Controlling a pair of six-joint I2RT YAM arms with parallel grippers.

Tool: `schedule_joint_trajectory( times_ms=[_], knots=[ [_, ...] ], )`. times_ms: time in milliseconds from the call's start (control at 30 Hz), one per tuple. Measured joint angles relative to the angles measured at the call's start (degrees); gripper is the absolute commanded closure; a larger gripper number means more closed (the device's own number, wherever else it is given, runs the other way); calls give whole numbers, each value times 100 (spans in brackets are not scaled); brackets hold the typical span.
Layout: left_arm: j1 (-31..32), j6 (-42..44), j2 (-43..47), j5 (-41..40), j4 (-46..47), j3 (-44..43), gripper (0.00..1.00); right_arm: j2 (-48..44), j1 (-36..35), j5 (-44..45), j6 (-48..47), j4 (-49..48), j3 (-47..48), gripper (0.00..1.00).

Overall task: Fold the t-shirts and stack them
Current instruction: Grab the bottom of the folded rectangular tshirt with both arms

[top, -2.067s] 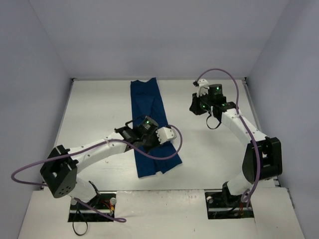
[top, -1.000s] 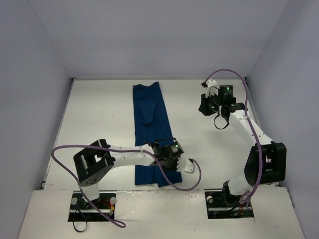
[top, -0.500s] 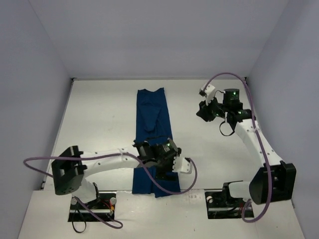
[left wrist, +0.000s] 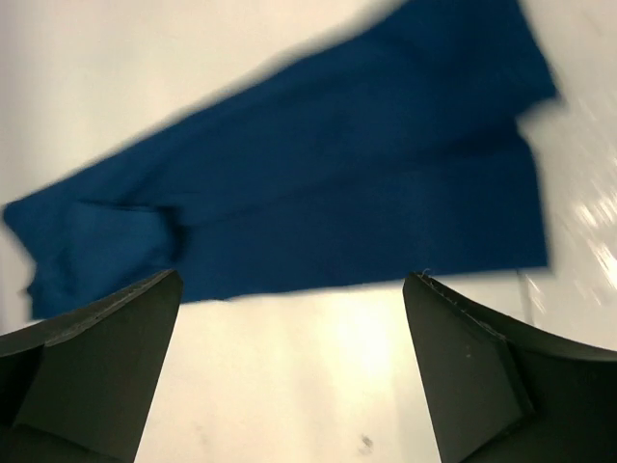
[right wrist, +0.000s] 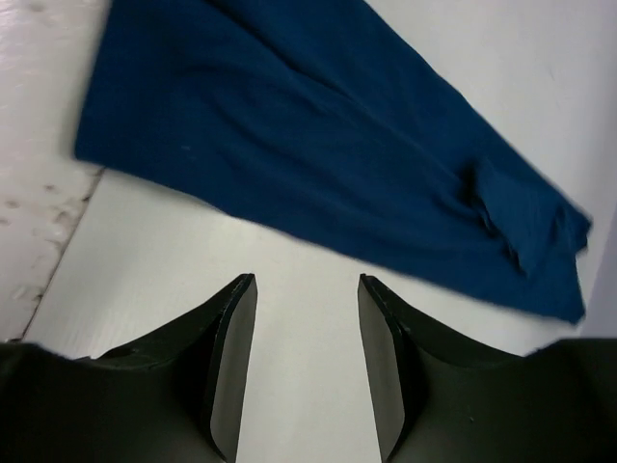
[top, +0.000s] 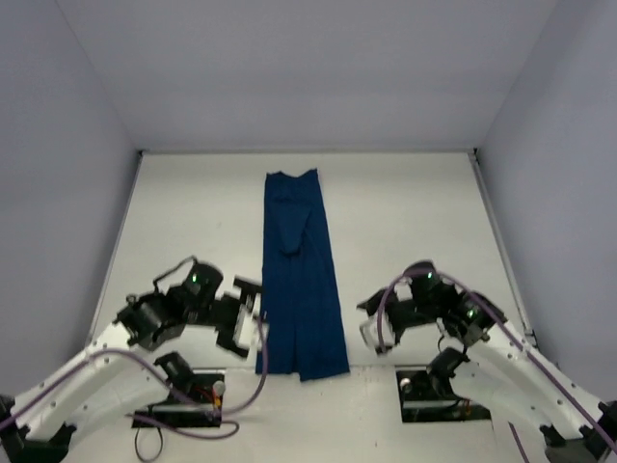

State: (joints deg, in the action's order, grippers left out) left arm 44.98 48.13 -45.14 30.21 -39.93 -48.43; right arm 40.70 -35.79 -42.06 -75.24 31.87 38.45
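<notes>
The navy t-shirt [top: 301, 280] lies as a long narrow strip in the middle of the white surface [top: 415, 212]. Beside it the left pincer [left wrist: 291, 280] is wide open and empty. The right pincer [right wrist: 307, 280] is partly open, also empty.

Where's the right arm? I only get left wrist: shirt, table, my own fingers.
Observer: Right gripper hangs just right of the shirt, by its near end, not touching.
Operator: Holding anything?
Observer: No. Its wrist view shows the jaws apart, only table between them.
Operator: How does the shirt lie overall?
Observer: Top view: a narrow strip running front to back, mid-table, near end at the front edge.
</notes>
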Motion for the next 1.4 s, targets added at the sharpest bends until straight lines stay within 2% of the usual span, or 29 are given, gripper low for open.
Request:
schedule_joint_trajectory(
  times_ms=[133,233,333,533,700,967,1100,1267,1400],
  knots=[
    [4,1727,942,482,-705,1539,9,-283,-666,18,-1298,143,-749,60],
    [19,2812,919,692,-1069,2062,20,-206,-782,22,-2318,285,-1106,62],
    [23,3617,299,863,-1097,2035,30,309,-879,27,-3019,250,-1146,63],
    [25,4875,-1393,1140,-990,1347,37,1845,-1152,25,-3619,-237,-1133,64],
    [110,5677,-1925,1227,-927,1168,44,2737,-1288,4,-3764,-689,-1114,63],
    [368,6295,-2039,1267,-1075,1160,56,3151,-1548,-125,-3857,-1274,-993,62],
    [694,6374,-2194,1275,-1453,966,56,3204,-1653,-168,-3881,-1440,-993,60],
    [1203,6282,-2244,1298,-1737,848,56,2927,-2044,-148,-3886,-1483,-1102,59],
    [1308,6131,-2381,1276,-1924,794,62,2619,-2434,-143,-3888,-1475,-1215,59]
  ],
)
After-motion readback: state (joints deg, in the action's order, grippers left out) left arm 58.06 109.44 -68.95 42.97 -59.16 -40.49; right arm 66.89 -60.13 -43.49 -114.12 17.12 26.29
